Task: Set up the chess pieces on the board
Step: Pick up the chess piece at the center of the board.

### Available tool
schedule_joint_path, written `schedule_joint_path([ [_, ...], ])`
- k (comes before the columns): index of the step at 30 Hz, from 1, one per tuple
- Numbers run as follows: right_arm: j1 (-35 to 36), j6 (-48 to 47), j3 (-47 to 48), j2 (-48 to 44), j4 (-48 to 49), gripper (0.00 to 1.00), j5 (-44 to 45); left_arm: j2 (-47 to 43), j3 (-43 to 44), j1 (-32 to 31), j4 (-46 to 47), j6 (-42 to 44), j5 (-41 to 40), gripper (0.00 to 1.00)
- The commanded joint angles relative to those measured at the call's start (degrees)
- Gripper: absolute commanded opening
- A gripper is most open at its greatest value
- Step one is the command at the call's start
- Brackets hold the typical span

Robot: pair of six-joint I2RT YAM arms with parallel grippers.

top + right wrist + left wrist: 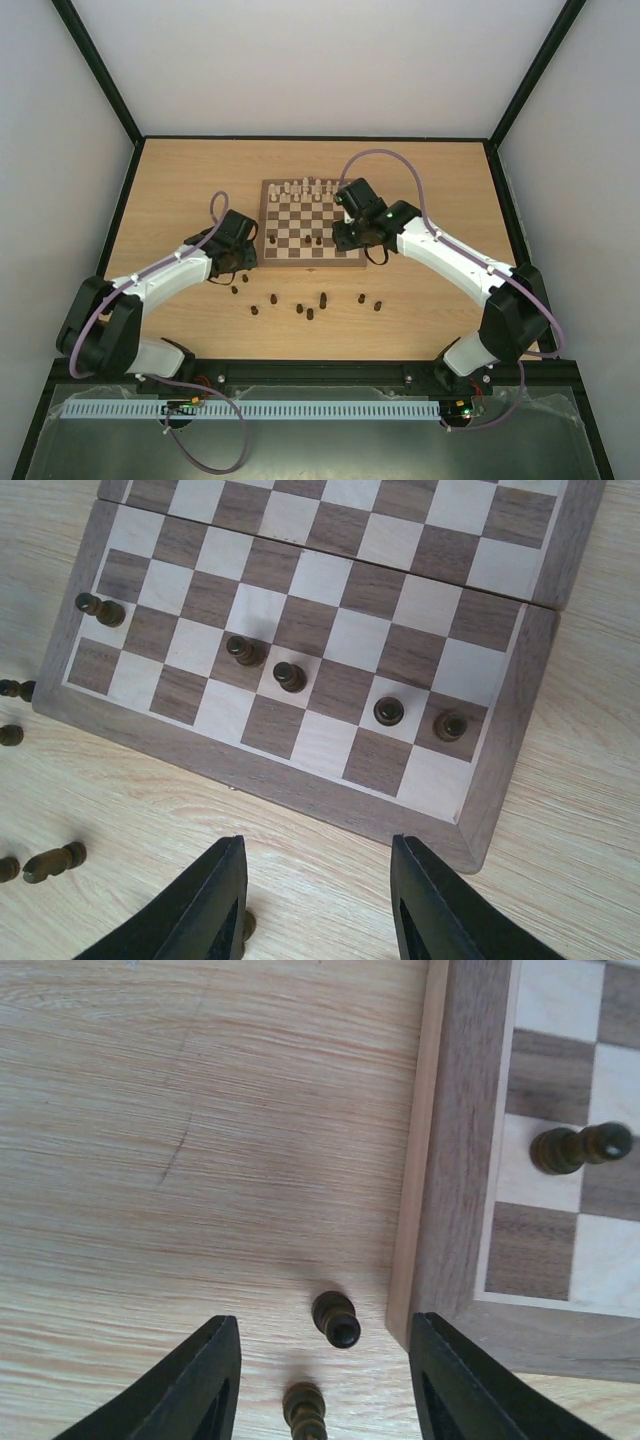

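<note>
Several dark chess pieces point(300, 308) lie on the desk point(180, 190) before the board's point(300, 264) near edge. Two of them stand left of its near left corner, between the left gripper's point(322, 1320) spread fingers, touching neither; it grasps nothing. Off the board's near edge the right gripper point(318, 838) hangs released and empty. Five more stand on the board's near rows, cream chessmen point(305, 187) along its far edge.

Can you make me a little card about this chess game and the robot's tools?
board: cream pieces along far side, five dark pieces on near half
off board: loose dark pieces on the table
left tool: open around a dark pawn beside the board, not touching
right tool: open, empty, by the board's near edge
</note>
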Motion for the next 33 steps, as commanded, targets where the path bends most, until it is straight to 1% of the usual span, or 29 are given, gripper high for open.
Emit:
schedule_joint_path([
  [1, 0.9, -0.5, -0.8, -0.1, -0.3, 0.41, -1.8, 2.4, 0.6, -0.5, 1.3, 0.2, -1.1, 0.46],
  [4, 1.1, -0.5, -1.0, 0.2, 0.1, 0.41, -2.0, 4.2, 0.6, -0.5, 1.9, 0.5, -1.0, 0.4],
  [8, 1.1, -0.6, -1.2, 0.5, 0.3, 0.41, -1.8, 6.1, 0.6, -0.5, 3.2, 0.8, 0.2, 0.35],
  [12, 1.2, -0.6, -1.1, 0.7, 0.3, 0.41, -1.6, 7.0, 0.6, -0.5, 3.6, 1.2, 0.7, 0.3],
  [16, 1.1, -0.7, -1.1, 1.0, 0.2, 0.41, -1.6, 7.6, 0.2, -0.5, 4.1, 1.2, 0.9, 0.29],
  [20, 1.2, -0.7, -1.1, 1.1, 0.2, 0.41, -1.6, 8.2, -0.1, -0.5, 4.5, 1.2, 1.2, 0.23],
  [24, 1.1, -0.7, -1.2, 1.2, 0.2, 0.41, -1.7, 8.3, -0.3, -0.5, 4.4, 1.3, 1.1, 0.23],
  [27, 1.1, -0.7, -1.4, 1.4, 0.4, 0.41, -1.7, 8.4, -0.3, -0.5, 4.1, 1.3, 0.9, 0.26],
  [29, 1.1, -0.7, -1.5, 1.3, 0.6, 0.41, -1.8, 8.5, -0.5, -0.5, 4.0, 1.3, 0.6, 0.29],
  [33, 1.2, -0.7, -1.7, 1.5, 0.8, 0.41, -1.8, 9.0, -0.5, -0.6, 4.0, 1.2, 0.8, 0.32],
])
